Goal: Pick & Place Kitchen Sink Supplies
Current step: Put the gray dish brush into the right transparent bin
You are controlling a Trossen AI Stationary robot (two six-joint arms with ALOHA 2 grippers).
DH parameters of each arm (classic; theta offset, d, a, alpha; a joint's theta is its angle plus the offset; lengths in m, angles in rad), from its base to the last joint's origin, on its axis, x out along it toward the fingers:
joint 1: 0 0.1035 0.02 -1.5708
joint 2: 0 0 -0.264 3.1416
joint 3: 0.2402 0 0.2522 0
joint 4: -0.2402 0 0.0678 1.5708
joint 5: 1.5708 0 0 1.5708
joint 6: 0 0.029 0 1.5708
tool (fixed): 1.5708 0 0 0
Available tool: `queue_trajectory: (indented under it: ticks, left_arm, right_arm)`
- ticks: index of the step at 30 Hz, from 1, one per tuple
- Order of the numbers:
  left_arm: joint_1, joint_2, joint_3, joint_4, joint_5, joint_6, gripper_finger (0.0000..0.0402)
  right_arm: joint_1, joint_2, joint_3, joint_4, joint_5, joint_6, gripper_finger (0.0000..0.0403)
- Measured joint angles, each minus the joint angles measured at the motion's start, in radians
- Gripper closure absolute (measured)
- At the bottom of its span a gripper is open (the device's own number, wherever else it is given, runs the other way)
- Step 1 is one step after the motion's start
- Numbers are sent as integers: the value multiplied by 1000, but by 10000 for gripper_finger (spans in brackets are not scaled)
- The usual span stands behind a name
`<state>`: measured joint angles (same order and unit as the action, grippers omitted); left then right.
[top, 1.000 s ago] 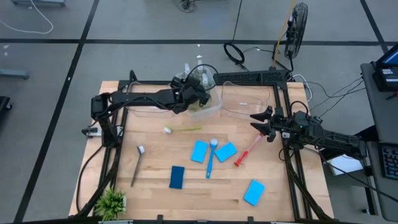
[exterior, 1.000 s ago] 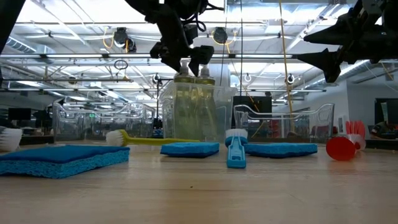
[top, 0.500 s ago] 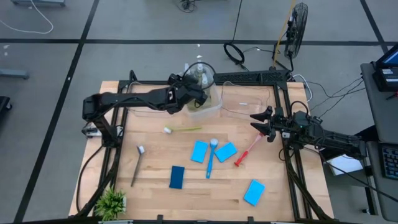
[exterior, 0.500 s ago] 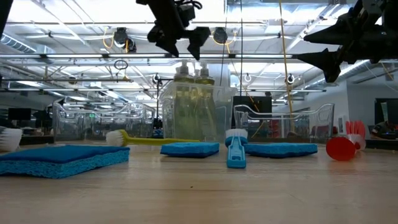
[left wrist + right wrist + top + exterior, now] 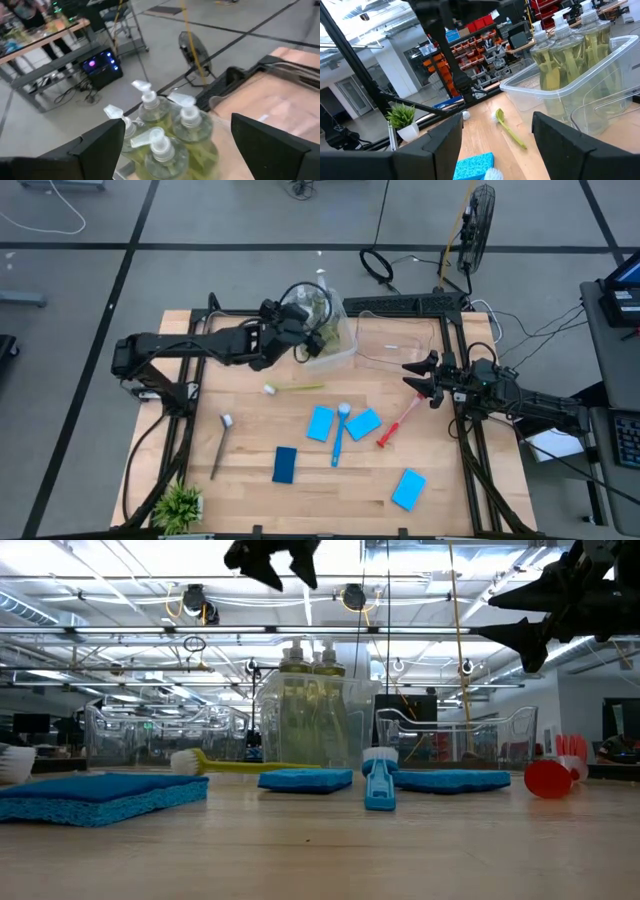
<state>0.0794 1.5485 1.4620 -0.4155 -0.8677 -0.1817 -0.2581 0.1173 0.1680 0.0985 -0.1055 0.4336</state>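
Several clear bottles of yellow-green liquid with white pump tops (image 5: 157,145) stand upright in a clear bin (image 5: 335,348) at the table's far side. My left gripper (image 5: 300,335) hovers open above and to the left of them, high over the pump tops in the low view (image 5: 275,555), touching nothing. Several blue sponges (image 5: 320,423) lie flat on the wood. A green brush (image 5: 295,388), a blue brush (image 5: 338,438), a red brush (image 5: 398,423) and a dark brush (image 5: 220,445) lie among them. My right gripper (image 5: 415,377) waits open at the right edge.
A second clear bin (image 5: 395,345) stands right of the bottle bin, and another (image 5: 230,350) sits under my left arm. A small potted plant (image 5: 180,505) stands at the near left corner. Black frame rails run along the table's left, right and far sides.
My left gripper has risen from the bottles' pump tops and drawn back toward the table's left edge. The bottles stay upright in the bin.
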Motion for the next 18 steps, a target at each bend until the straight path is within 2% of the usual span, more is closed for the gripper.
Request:
queue_trajectory:
  ticks: [11, 15, 18]
  left_arm:
    - [-152, -82, 0, -68, 7, 7, 35]
    - [-211, -78, 0, -136, 14, -54, 44]
    - [-250, -80, 0, -218, 16, -164, 50]
  right_arm:
    - [0, 0, 0, -1, 0, 0, 176]
    - [0, 0, 0, -1, 0, 0, 176]
    - [0, 0, 0, -1, 0, 0, 177]
